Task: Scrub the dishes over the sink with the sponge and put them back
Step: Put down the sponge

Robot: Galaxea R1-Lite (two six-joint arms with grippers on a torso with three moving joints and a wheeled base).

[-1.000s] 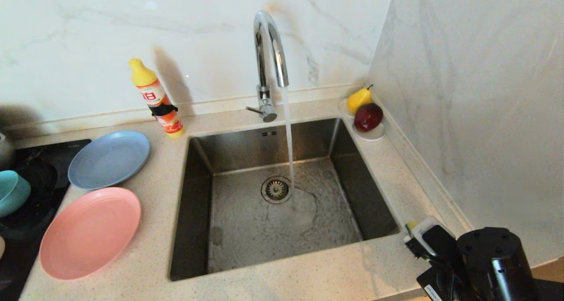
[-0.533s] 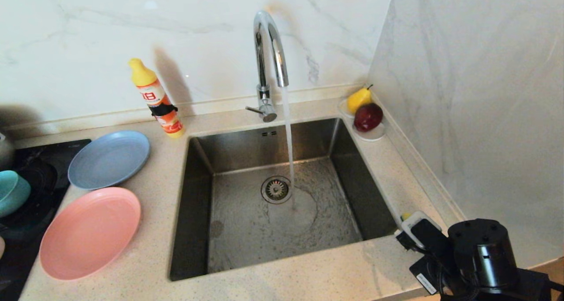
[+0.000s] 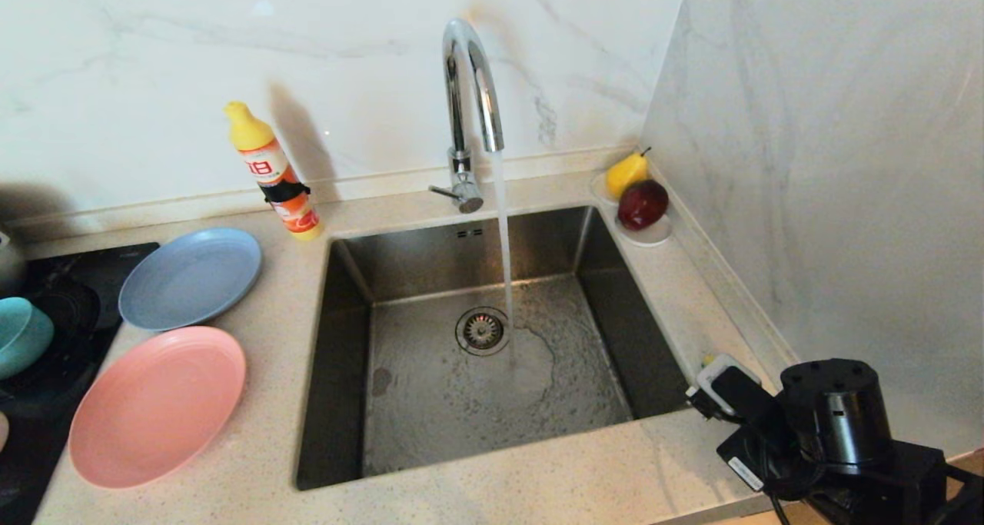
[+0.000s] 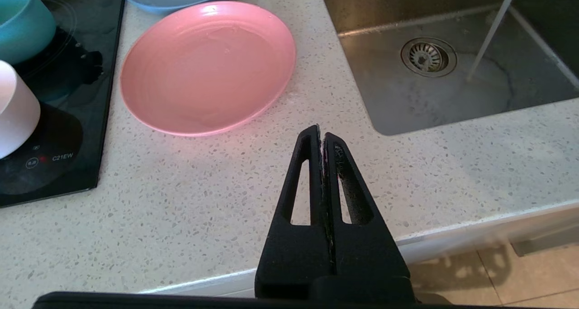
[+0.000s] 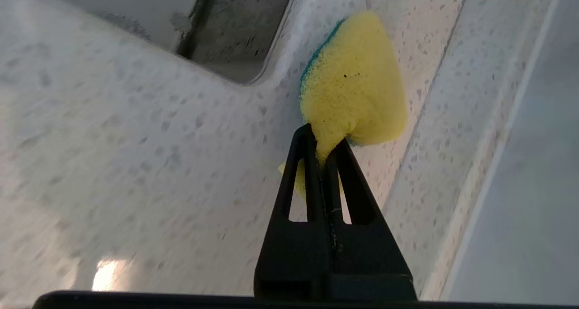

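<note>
In the right wrist view my right gripper (image 5: pixel 323 141) is shut on the narrow end of the yellow sponge (image 5: pixel 353 87), just above the counter beside the sink's front right corner. In the head view a bit of the sponge (image 3: pixel 706 360) peeks out past the right arm (image 3: pixel 834 417). Water runs from the tap (image 3: pixel 469 71) into the steel sink (image 3: pixel 430 410). Left of the sink lie the salmon-pink plate (image 3: pixel 157 406) and grey-blue plate (image 3: pixel 191 277); the teal bowl (image 3: pixel 19 337) and pale bowl (image 4: pixel 13 110) sit on the hob. My left gripper (image 4: pixel 321 135) hangs shut and empty near the counter's front edge.
An orange detergent bottle (image 3: pixel 273 171) stands behind the sink's left corner. A white saucer (image 3: pixel 649 237) with a pear and a red apple sits at the back right corner. The black hob (image 3: pixel 69 279) fills the far left. A marble wall runs close along the right.
My right arm has moved a little away from the counter's front edge, toward the sink's right rim, carrying the sponge. The left arm has kept still.
</note>
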